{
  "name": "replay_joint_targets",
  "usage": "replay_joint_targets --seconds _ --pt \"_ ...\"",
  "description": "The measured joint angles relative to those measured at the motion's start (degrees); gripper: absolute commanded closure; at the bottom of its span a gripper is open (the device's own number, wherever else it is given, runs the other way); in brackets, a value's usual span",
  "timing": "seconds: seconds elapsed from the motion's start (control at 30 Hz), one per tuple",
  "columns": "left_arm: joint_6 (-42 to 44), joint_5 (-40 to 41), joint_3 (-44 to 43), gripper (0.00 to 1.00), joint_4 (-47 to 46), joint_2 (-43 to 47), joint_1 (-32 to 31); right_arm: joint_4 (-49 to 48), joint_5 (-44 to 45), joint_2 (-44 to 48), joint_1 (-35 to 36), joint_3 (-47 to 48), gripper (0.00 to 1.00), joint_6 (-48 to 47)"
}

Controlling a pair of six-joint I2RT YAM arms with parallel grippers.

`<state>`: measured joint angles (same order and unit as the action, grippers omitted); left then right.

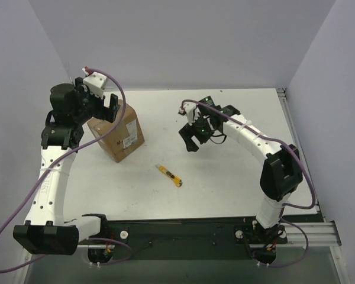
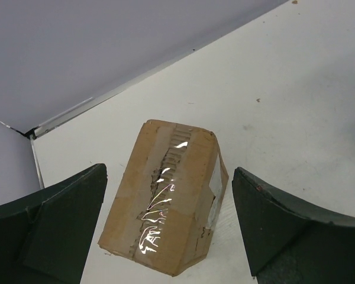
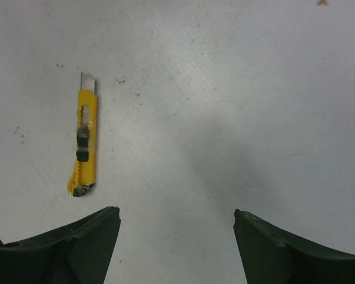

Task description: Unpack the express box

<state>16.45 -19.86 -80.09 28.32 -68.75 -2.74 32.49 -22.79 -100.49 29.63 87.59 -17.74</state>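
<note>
Express box (image 2: 165,207), flaps closed, contents hidden, sits beneath released left hand (image 2: 168,177); right hand (image 3: 176,212) likewise released.

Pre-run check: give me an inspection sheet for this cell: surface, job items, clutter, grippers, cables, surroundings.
Surface: white table, with a few small dark specks.
Job's things: the box stands at the left. Its top flaps are taped shut, the cardboard is scuffed along the seam, and there is a white label on one side.
Clutter: a yellow knife lies flat mid-table with its blade tip out.
Grippers: the left gripper is open above the box, not touching it. The right gripper is open over bare table, with the knife off to one side.
Cables: purple cables loop along both arms, and the left loop hangs close to the box.
Surroundings: grey walls on three sides.
</note>
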Motion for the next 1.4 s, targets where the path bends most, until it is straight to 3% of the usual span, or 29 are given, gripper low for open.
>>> replay_joint_targets --seconds 0.3,0.67,1.23,1.27,1.4 --pt "-5.5 7.7 3.6 0.03 -3.9 7.3 1.0 -4.6 0.3 -7.0 11.1 -6.2 0.25 1.9" --pt "-8.8 9.4 5.7 0.03 -4.7 8.9 1.0 -10.4 6.6 -7.3 19.2 -11.5 0.30 7.3" --pt "-10.5 9.0 9.7 0.03 -4.5 13.4 1.0 -17.2 15.4 -9.6 26.0 -16.0 0.53 9.8" --pt "-10.5 9.0 9.7 0.03 -4.5 13.7 1.0 -17.6 15.6 -9.6 26.0 -16.1 0.55 9.8" --pt "-10.0 8.2 10.0 0.03 -4.5 14.2 1.0 -19.2 15.6 -9.4 26.1 -16.8 0.95 9.8"
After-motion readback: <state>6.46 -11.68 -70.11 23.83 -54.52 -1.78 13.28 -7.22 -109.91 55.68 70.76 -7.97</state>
